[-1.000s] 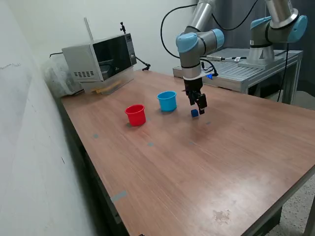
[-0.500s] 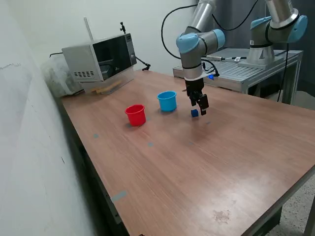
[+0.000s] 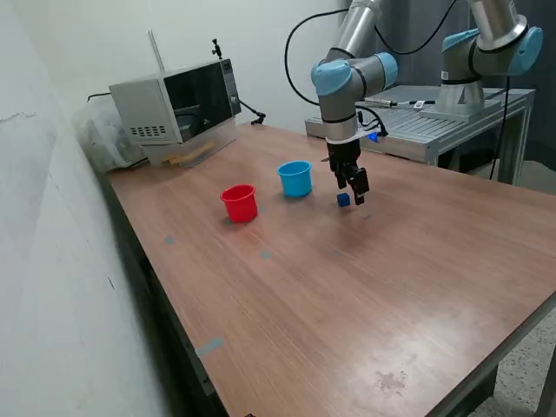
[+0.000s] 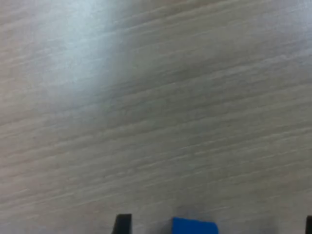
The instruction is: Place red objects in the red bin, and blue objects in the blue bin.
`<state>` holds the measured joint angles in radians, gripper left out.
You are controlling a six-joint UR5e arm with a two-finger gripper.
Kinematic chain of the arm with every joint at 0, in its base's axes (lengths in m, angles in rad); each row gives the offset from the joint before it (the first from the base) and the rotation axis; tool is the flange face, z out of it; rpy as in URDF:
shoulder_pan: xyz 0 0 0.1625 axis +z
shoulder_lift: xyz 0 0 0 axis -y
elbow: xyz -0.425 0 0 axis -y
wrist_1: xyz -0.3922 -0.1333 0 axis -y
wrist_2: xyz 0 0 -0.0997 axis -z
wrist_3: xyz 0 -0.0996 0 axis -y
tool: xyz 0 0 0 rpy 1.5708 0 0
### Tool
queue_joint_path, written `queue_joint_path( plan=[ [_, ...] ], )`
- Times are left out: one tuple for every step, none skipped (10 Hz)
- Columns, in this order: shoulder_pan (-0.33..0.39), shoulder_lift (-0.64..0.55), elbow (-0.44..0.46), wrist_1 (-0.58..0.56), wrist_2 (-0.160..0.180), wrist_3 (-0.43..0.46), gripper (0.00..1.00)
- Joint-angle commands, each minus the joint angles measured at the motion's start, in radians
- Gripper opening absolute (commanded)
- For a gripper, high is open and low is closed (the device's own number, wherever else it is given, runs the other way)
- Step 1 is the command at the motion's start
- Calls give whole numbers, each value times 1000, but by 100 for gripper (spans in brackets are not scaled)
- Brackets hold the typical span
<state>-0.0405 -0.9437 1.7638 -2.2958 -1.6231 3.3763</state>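
You're on the pick of a blue cube (image 3: 344, 200), sitting on the table (image 3: 365, 295) just beside the blue cup (image 3: 295, 179), your gripper (image 3: 355, 194) spread wide right over it — lower, then close.

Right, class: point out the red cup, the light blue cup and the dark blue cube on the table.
red cup (image 3: 240, 205), exterior view, on its outer wall.
light blue cup (image 3: 296, 182), exterior view, on its outer wall.
dark blue cube (image 3: 344, 200), exterior view, on its near face.
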Motion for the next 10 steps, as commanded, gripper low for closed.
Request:
queue_joint_path(
  plan=[
    [-4,3,-6,-2,0,0,100],
    [-9,5,-12,-2,0,0,100],
    [-10,5,-13,-2,0,0,100],
    [-10,5,-15,-4,-1,0,100],
    [-12,5,-18,-4,-1,0,100],
    [-12,5,-20,-4,-1,0,100],
    [-12,11,-20,-4,-1,0,100],
    [-12,19,-20,-5,-1,0,100],
    [-12,22,-18,-7,-1,0,100],
    [-12,22,-18,-8,-1,0,100]
  ],
)
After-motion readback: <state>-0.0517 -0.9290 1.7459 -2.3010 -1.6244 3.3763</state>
